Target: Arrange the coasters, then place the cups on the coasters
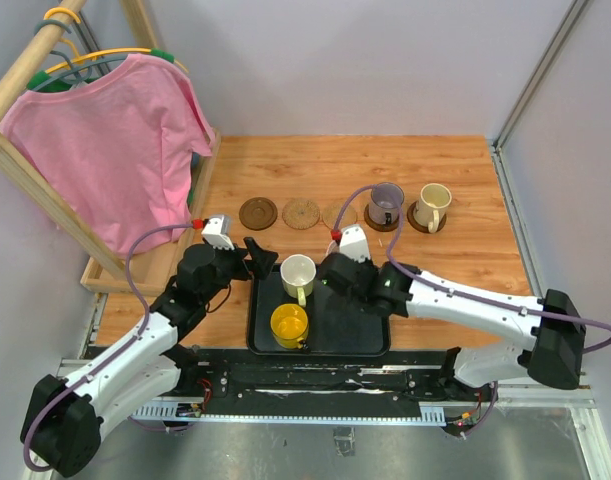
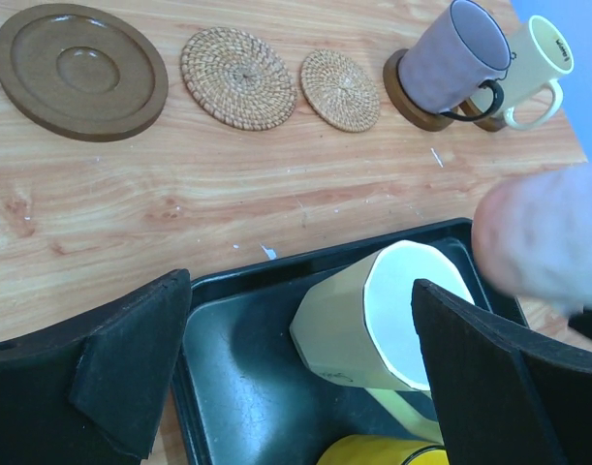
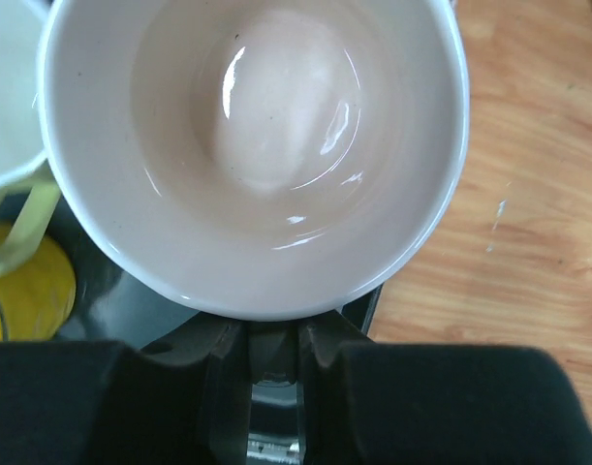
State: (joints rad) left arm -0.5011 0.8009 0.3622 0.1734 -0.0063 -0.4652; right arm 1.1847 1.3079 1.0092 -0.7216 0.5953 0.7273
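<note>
A pink cup (image 3: 257, 145) fills the right wrist view, over the black tray's (image 1: 368, 330) right part, and my right gripper (image 3: 274, 334) is shut on its handle. In the top view that gripper (image 1: 337, 268) hides the cup. A white cup (image 1: 298, 272) and a yellow cup (image 1: 289, 325) stand in the tray. My left gripper (image 2: 300, 378) is open, its fingers near the white cup (image 2: 373, 320) without touching it. A dark coaster (image 1: 258, 213) and two tan coasters (image 1: 301, 213) (image 1: 337, 214) lie bare. The purple cup (image 1: 386, 203) and the cream cup (image 1: 434, 205) each stand on a dark coaster.
A wooden rack with a pink shirt (image 1: 110, 150) stands at the far left, its base along the table's left edge. Grey walls close the back and right. A purple cable (image 1: 350, 200) loops over the third coaster.
</note>
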